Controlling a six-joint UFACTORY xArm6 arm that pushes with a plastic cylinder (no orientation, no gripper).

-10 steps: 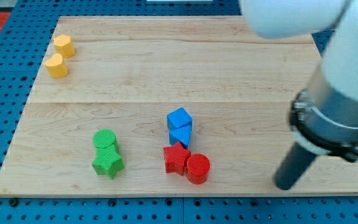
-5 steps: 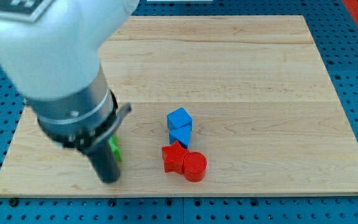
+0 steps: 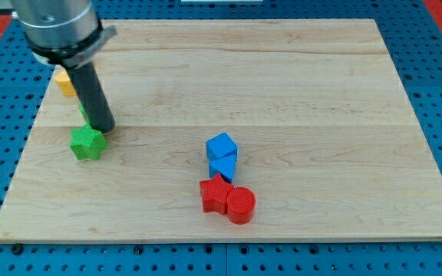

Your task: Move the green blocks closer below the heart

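Green star block (image 3: 87, 142) lies on the wooden table (image 3: 305, 92) with my tip (image 3: 103, 127) touching it at one o'clock — a plain jawless rod tool, holding nothing — a green sliver (image 3: 84, 112) and yellow block (image 3: 64, 83) half hidden at eleven o'clock.

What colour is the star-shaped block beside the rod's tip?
Green: the green star block, by my tip, camera view.

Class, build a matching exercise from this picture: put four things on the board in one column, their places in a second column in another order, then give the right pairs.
1. green star block
2. red cylinder block
3. blue cube block
4. my tip

A. nearest the view's bottom
B. just above the blue triangle block
C. at the green star's upper right edge
D. farthest to the view's left of these four

Pairs: 1-D, 2-A, 3-B, 4-C
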